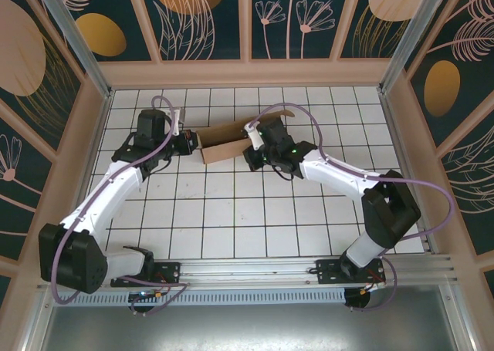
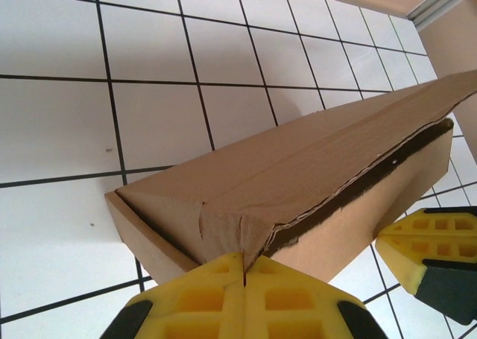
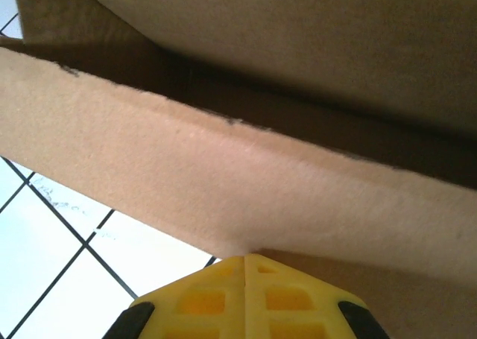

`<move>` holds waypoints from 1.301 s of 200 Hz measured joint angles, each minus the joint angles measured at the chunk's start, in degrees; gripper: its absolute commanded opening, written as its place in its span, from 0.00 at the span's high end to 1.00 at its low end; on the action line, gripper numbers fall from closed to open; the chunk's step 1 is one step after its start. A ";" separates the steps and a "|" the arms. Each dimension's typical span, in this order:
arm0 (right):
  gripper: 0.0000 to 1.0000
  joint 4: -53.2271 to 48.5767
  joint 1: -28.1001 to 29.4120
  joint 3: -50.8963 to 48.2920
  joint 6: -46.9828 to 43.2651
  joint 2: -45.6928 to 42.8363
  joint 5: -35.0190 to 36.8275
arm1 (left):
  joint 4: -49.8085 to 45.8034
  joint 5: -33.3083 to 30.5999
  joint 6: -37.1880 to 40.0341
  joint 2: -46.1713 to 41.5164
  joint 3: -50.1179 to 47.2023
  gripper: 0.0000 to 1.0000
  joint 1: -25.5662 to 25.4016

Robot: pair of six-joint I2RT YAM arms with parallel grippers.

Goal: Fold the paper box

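The paper box (image 1: 224, 144) lay at the far middle of the tiled surface (image 1: 231, 212), long side running left to right, and I had one arm at its left end and the other at its long front wall. My left pincer (image 2: 244, 272) was closed, fingers pressed together with thin cardboard between them. Its tip pinched the cardboard at a corner of the box's left end. My right pincer (image 3: 246, 268) was closed too, but empty, nosed against the long front wall near its middle, and at the right end a flap looked raised. The top panel was still raised, and a dark gap ran along its long edge, so I reckoned the closing fold wasn't finished. Too hard a push risked skating the light box across the tiles.
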 measured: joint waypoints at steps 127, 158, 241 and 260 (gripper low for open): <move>0.95 3.10 -1.70 3.15 1.31 5.49 0.31 | 7.82 0.98 -3.34 3.19 -3.23 1.00 0.02; 0.95 3.08 -2.36 5.57 1.46 7.02 0.02 | 7.89 0.04 -3.63 5.29 -1.40 1.00 0.02; 0.95 2.58 -3.08 7.96 1.46 10.43 -1.46 | 5.86 -0.09 -4.87 9.14 3.28 1.00 0.02; 0.95 2.10 -3.10 8.41 1.44 10.86 -1.68 | 5.68 -0.02 -5.49 9.86 4.00 1.00 0.02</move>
